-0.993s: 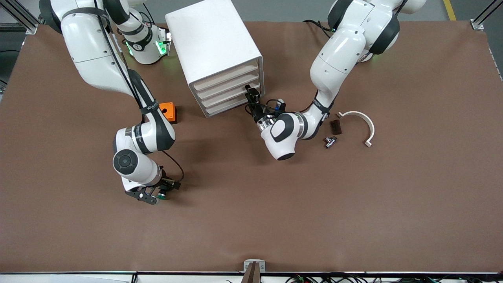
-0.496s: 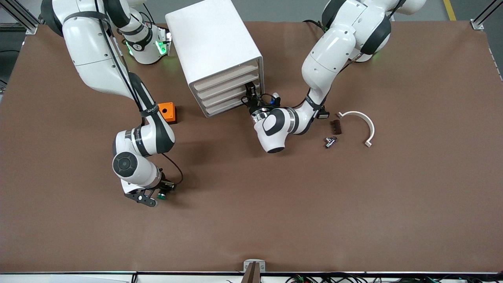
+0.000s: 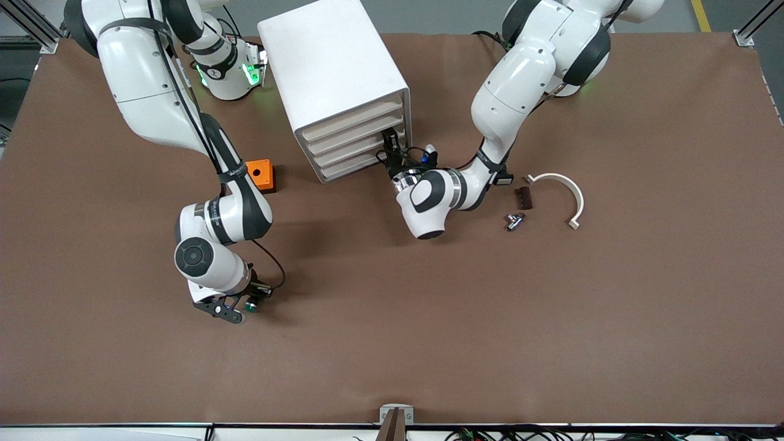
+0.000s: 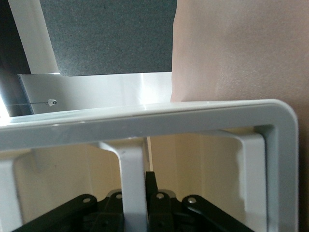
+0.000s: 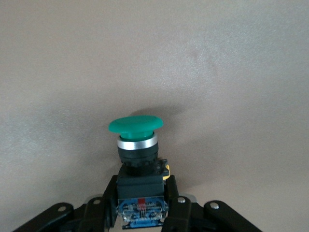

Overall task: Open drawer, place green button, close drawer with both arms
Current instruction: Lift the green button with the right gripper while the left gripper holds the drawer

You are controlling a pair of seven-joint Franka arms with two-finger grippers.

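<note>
The white cabinet [image 3: 331,67] stands at the middle back with all four drawers pushed in. The lowest drawer [image 3: 349,166] shows as a thin front strip. My left gripper [image 3: 391,149] is at the lower drawer fronts, at the corner toward the left arm's end. In the left wrist view a white strip of a drawer front [image 4: 133,174] runs between my fingers, which are closed on it; which drawer it is I cannot tell. My right gripper [image 3: 241,306] is shut on the button [image 3: 250,304], low over the table. The right wrist view shows the button's green cap [image 5: 135,124] and black body.
An orange cube with a hole [image 3: 260,173] sits beside the cabinet toward the right arm's end. Toward the left arm's end lie a white curved piece [image 3: 560,184], a small dark brown piece [image 3: 522,197] and a small metal part [image 3: 514,220].
My left gripper moved in toward the cabinet until it reached the lower drawer fronts, then closed on a drawer front. My right gripper stayed in place and closed on the button.
</note>
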